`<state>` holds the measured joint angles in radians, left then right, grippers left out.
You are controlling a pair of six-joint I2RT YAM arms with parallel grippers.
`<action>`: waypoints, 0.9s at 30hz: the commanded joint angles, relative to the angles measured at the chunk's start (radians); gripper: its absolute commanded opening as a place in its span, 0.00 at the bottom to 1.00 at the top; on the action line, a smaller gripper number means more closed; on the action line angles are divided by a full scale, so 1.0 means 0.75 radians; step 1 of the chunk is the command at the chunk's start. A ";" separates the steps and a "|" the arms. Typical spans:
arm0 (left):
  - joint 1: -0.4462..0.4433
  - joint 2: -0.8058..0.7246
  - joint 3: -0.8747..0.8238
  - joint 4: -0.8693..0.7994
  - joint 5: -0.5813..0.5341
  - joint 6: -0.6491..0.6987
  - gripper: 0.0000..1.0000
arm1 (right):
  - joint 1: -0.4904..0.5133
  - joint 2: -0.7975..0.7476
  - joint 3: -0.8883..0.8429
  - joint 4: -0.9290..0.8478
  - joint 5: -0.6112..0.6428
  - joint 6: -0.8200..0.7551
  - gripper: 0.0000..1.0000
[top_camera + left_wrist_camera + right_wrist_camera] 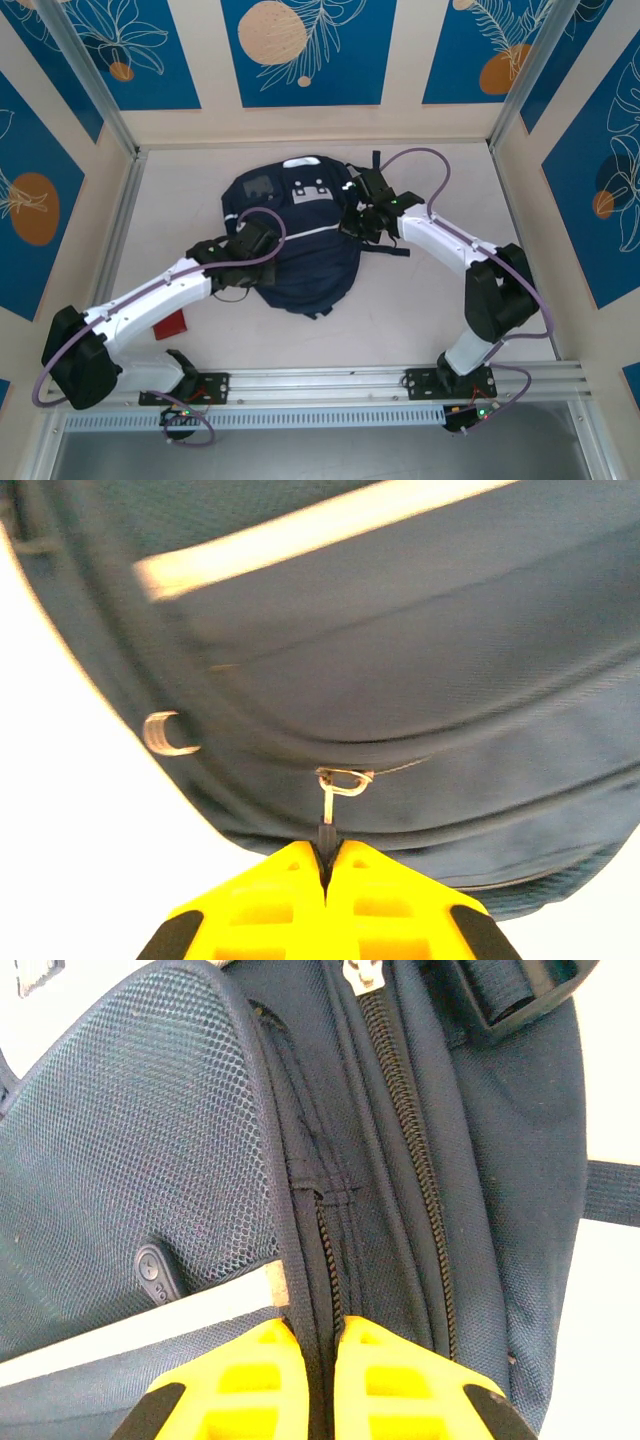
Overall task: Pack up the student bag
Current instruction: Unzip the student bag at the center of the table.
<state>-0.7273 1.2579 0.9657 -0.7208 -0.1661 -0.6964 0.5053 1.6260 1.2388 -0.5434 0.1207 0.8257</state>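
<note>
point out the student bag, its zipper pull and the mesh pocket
student bag [310,272]: top external view, lower front panel.
zipper pull [327,805]: left wrist view, thin metal stem.
mesh pocket [130,1130]: right wrist view, middle of the netting.

My left arm and right arm wear white link shells between chunky black joints. A purple cable runs along each. My jaws are bright yellow, with moulded rectangular recesses and black outer corners. Small green lights glow at my black bases.
</note>
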 commanded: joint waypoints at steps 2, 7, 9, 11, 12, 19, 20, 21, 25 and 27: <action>0.088 -0.025 0.000 -0.057 -0.061 0.041 0.00 | -0.096 -0.099 -0.065 -0.124 0.340 0.017 0.05; 0.182 0.038 0.061 0.010 0.028 0.140 0.00 | -0.117 -0.112 -0.076 -0.151 0.428 0.057 0.04; 0.190 0.083 0.105 0.031 0.055 0.237 0.00 | -0.115 -0.114 -0.080 -0.144 0.450 0.059 0.04; 0.208 0.142 0.153 0.044 0.059 0.359 0.00 | -0.124 -0.114 -0.091 -0.125 0.463 0.048 0.03; 0.218 0.167 0.173 0.050 0.064 0.417 0.00 | -0.128 -0.113 -0.091 -0.122 0.464 0.045 0.03; 0.280 0.258 0.212 0.074 0.189 0.706 0.00 | -0.177 -0.106 -0.065 -0.124 0.394 -0.049 0.01; 0.285 0.251 0.196 0.099 0.208 0.732 0.00 | -0.186 -0.106 -0.062 -0.128 0.375 -0.062 0.01; 0.288 0.243 0.179 0.126 0.211 0.754 0.00 | -0.194 -0.105 -0.061 -0.127 0.354 -0.081 0.01; 0.292 0.193 0.082 0.313 0.213 0.872 0.00 | -0.229 -0.088 -0.046 -0.134 0.258 -0.153 0.03; 0.294 0.181 0.049 0.407 0.272 0.910 0.00 | -0.247 -0.072 -0.012 -0.161 0.176 -0.175 0.10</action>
<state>-0.5430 1.4307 1.0386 -0.4870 0.0540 -0.1036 0.3756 1.5673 1.1954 -0.5892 0.1974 0.7486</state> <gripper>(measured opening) 0.039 0.103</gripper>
